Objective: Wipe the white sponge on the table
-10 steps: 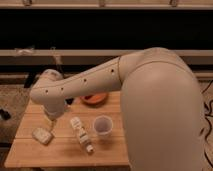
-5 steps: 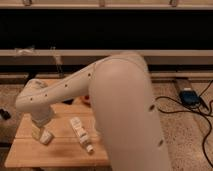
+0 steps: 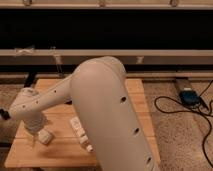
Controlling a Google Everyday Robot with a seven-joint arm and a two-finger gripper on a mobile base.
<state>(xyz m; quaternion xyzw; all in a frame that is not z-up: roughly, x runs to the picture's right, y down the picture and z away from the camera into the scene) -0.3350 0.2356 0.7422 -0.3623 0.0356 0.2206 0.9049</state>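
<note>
The white sponge (image 3: pixel 46 136) lies on the left front part of the light wooden table (image 3: pixel 55 154). My big white arm crosses the middle of the view and bends down at the left. The gripper (image 3: pixel 35 136) hangs below the arm's rounded end, right beside the sponge on its left, low over the tabletop. Whether it touches the sponge cannot be told.
A long segmented white object (image 3: pixel 80 133) lies just right of the sponge, partly hidden by the arm. A blue device (image 3: pixel 189 96) with black cables (image 3: pixel 176 108) lies on the speckled floor at the right. A dark shelf with a pale rail (image 3: pixel 150 55) runs behind the table.
The arm has swung left and down toward the sponge and now fills less of the view. It hides the cup and the orange thing that showed earlier.
</note>
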